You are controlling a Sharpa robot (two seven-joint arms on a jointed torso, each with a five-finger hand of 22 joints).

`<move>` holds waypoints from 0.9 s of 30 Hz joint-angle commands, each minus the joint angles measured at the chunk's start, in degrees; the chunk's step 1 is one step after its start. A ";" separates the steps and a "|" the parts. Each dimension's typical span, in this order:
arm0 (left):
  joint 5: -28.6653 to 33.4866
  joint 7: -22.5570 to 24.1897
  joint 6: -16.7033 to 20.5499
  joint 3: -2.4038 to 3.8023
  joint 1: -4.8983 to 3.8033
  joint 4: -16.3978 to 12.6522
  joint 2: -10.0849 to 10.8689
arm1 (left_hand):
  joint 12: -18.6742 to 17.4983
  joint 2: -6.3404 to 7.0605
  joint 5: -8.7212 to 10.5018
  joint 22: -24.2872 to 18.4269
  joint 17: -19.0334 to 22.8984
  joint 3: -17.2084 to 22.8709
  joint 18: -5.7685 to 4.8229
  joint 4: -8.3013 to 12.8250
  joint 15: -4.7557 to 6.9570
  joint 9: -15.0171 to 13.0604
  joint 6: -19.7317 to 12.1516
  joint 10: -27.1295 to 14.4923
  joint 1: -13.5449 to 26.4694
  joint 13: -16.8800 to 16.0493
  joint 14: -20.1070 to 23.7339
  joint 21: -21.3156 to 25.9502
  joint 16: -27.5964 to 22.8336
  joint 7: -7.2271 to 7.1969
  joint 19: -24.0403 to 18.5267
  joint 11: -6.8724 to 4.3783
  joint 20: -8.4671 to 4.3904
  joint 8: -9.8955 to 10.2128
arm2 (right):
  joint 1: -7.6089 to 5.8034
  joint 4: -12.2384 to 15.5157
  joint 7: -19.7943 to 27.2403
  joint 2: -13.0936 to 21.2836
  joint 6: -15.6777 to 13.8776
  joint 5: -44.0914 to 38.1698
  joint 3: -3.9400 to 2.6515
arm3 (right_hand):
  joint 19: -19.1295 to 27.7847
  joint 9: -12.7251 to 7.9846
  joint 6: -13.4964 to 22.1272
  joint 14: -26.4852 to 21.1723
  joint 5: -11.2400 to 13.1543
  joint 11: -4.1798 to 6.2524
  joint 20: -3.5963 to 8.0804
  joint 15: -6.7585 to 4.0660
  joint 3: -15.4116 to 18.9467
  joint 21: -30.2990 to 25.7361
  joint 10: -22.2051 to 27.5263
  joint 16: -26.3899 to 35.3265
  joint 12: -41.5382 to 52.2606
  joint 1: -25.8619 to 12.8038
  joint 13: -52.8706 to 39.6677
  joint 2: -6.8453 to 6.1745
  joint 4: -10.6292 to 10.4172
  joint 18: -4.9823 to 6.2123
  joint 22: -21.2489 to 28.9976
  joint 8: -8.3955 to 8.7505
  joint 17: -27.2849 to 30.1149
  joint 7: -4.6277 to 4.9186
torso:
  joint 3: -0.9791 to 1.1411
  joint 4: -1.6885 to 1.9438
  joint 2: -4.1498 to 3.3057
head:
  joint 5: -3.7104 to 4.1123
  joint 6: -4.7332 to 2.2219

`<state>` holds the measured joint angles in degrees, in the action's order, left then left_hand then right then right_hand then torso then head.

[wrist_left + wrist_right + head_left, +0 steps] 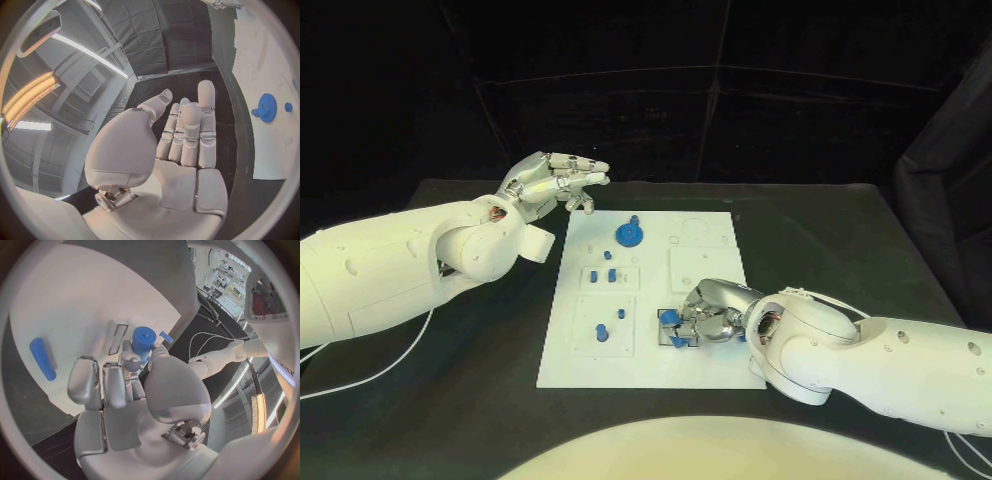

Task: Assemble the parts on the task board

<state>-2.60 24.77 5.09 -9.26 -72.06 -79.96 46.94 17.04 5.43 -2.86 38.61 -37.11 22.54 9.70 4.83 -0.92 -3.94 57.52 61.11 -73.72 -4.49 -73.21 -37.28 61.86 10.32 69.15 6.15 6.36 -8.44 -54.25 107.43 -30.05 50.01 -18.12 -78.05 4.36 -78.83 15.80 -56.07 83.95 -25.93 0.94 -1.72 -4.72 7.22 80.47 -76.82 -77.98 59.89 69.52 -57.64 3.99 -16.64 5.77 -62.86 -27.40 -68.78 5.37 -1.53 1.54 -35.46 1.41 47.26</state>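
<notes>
The white task board (646, 300) lies mid-table. A blue gear (630, 234) stands near its far edge, small blue pegs (606, 272) sit in the middle, and another blue part (600, 333) is nearer me. My right hand (711, 312) hovers above the board's near right part, beside blue parts (672, 320). In the right wrist view the thumb and a finger of that hand (125, 390) pinch a blue cylinder (143, 341) above the board (81, 305). My left hand (557, 182) hovers off the board's far left corner, fingers apart, holding nothing.
A blue peg (42, 358) lies loose on the board beside the right hand's fingers, and a small blue piece (166, 336) lies beyond the cylinder. The left wrist view shows the gear (267, 107) with a small blue knob (288, 107) beside it. Black table (819, 230) surrounds the board.
</notes>
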 commanded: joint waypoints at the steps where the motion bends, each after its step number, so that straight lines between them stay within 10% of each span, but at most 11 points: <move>1: 0.24 0.25 -1.67 0.05 -0.11 -0.29 0.06 | 0.19 -0.39 0.14 -0.09 -0.05 -0.54 0.72 -0.01 -0.16 -0.01 -0.37 -0.36 0.07 0.04 0.07 0.20 0.00 0.05 -0.05 -0.03 0.35 0.06 | -0.01 -0.30 -2.57 -0.35 2.76 1.26 0.07 | -0.10 0.09 -2.74 2.37 0.10 0.50 0.50 -0.41 0.63 0.25 -0.95 -0.18 -0.39 -1.41 -0.22 -0.42 -0.01 -0.72 0.04 0.42 -0.08 -2.53 | 0.00 -0.06 -0.09 | 0.00 -0.01; 15: 0.23 0.40 -3.23 0.05 -0.12 -0.56 0.18 | 0.28 -0.23 0.14 -0.16 0.03 -0.94 0.72 -0.07 -0.19 0.00 -0.50 -0.53 0.20 0.05 0.10 0.29 0.04 0.06 -0.01 -0.01 0.38 0.07 | -0.01 -0.88 -4.38 -1.40 0.26 -1.85 0.07 | -0.19 0.88 -3.73 2.45 2.78 0.70 0.68 -0.59 2.90 0.25 -1.70 -0.27 -0.48 -4.42 -1.13 0.08 -0.07 -0.75 -0.12 1.19 -0.49 -2.79 | 0.08 0.13 -0.02 | -0.19 0.09; 22: 0.23 0.38 -3.40 0.06 -0.12 -0.59 0.22 | 0.29 -0.22 0.14 -0.17 0.01 -0.98 0.72 -0.08 -0.19 0.00 -0.51 -0.55 0.21 0.05 0.09 0.30 0.05 0.06 -0.01 0.00 0.38 0.07 | -0.01 -0.88 -4.41 -1.57 -0.48 -3.13 0.07 | -0.14 1.98 -3.95 2.23 18.22 0.58 0.66 -0.53 8.21 0.09 -1.54 0.50 -2.12 -10.62 -0.93 -2.09 -0.09 -0.73 0.02 2.22 0.34 -2.69 | 0.08 0.18 -0.06 | -0.10 0.07; 27: 0.22 0.31 -3.33 0.06 -0.13 -0.62 0.32 | 0.29 -0.22 0.14 -0.17 0.01 -0.98 0.72 -0.08 -0.19 0.00 -0.51 -0.55 0.21 0.05 0.09 0.30 0.05 0.06 -0.01 0.00 0.38 0.07 | -0.01 -0.37 -3.51 -1.06 -0.72 -3.82 0.06 | -0.02 2.49 -3.86 2.20 19.64 0.50 0.56 -0.43 7.44 -0.06 -1.41 0.82 -2.74 -10.20 -0.96 -4.64 0.06 -0.69 0.24 2.67 0.63 -2.58 | 0.09 0.23 -0.14 | -0.05 0.07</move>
<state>-2.60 24.76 2.63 -9.25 -72.08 -80.46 47.23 17.07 5.42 -2.86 38.52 -37.11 21.90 9.70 4.82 -0.93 -3.94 57.52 61.11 -73.72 -4.49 -73.21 -37.28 61.86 10.32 69.15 6.14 6.36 -8.44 -54.21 106.75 -34.08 48.80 -18.00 -80.43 4.43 -79.04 18.19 -59.80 83.83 -6.30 1.72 -1.52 -5.25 15.15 80.47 -78.40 -77.52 57.37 58.77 -58.53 0.01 -16.58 5.77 -62.67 -24.91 -68.22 2.59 -1.43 1.74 -35.53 1.33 47.31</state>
